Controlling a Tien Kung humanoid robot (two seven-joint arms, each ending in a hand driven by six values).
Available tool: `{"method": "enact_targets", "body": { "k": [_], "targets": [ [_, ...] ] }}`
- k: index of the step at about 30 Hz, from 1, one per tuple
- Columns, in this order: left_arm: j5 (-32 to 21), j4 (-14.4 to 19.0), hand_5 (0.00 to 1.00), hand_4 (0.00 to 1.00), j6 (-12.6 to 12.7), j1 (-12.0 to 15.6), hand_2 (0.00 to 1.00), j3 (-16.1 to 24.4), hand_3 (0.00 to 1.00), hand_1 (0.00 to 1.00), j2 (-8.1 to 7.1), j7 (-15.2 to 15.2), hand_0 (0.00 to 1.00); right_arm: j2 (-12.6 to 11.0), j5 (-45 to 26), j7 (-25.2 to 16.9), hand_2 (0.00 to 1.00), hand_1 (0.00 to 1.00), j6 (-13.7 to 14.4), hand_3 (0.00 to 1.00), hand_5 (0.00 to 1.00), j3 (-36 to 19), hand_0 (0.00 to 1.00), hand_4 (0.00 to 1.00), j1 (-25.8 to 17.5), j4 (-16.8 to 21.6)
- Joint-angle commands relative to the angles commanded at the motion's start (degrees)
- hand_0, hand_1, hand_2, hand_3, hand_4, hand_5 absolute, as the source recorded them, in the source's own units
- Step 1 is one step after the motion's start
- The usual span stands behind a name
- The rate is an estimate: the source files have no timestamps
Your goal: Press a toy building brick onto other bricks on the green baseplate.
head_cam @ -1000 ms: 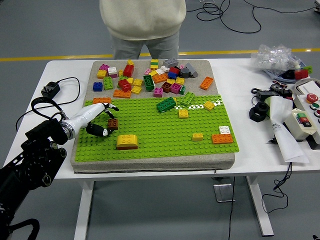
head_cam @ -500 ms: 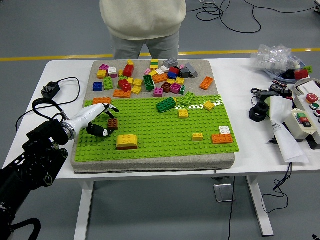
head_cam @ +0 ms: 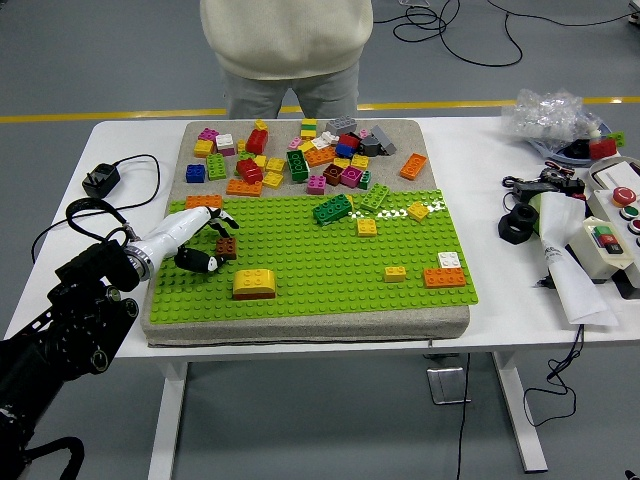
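Here, nearest you, the left arm comes in over the table's (head_cam: 120,140) near-left corner, and your left robot hand (head_cam: 193,240) sits over the left edge of the green baseplate (head_cam: 330,270). Its fingers are partly open around a small brown brick (head_cam: 226,247) — thumb and fingertips stand on either side of it, not closed on it. The brown brick rests on the baseplate studs, just up and left of a yellow arched brick (head_cam: 254,283) that stands near the plate's front edge.

Further right on the plate you have a small yellow brick (head_cam: 395,273) and an orange brick (head_cam: 443,277) with a white brick (head_cam: 449,260) touching its far side. Toward the middle sit a dark green brick (head_cam: 332,208) and a tilted light green brick (head_cam: 374,197).

Beyond the baseplate, a heap of loose mixed-colour bricks (head_cam: 300,155) covers the grey mat (head_cam: 400,135).

At the far side a person in a cream sweater (head_cam: 286,35) stands — hands not visible.
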State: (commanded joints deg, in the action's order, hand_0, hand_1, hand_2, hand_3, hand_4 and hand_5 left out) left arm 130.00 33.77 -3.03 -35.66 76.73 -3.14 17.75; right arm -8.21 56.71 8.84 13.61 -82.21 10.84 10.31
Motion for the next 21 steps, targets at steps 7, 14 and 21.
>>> {"method": "enact_targets", "body": {
  "k": [7, 14, 21],
  "targets": [
    [0.0, -0.49, 0.002, 0.525, 1.28, 0.24, 0.567, -0.13, 0.676, 0.706, 0.02, 0.46, 0.749, 0.1, 0.06, 0.02, 0.754, 0.732, 0.18, 0.744, 0.668, 0.15, 0.802, 0.998, -0.1, 0.0],
    [0.0, 0.0, 0.002, 0.465, 1.95, 0.66, 0.55, -0.11, 0.63, 0.679, -0.06, 0.76, 0.72, 0.13, 0.11, 0.01, 0.754, 0.732, 0.2, 0.744, 0.668, 0.19, 0.802, 0.998, -0.16, 0.0],
    [0.0, 2.77, 0.002, 0.462, 1.68, 1.56, 0.546, 0.23, 0.631, 0.672, -0.69, 0.78, 0.713, 0.1, 0.22, 0.03, 0.754, 0.732, 0.08, 0.745, 0.668, 0.03, 0.802, 0.998, -0.26, 0.0]
  ]
}}
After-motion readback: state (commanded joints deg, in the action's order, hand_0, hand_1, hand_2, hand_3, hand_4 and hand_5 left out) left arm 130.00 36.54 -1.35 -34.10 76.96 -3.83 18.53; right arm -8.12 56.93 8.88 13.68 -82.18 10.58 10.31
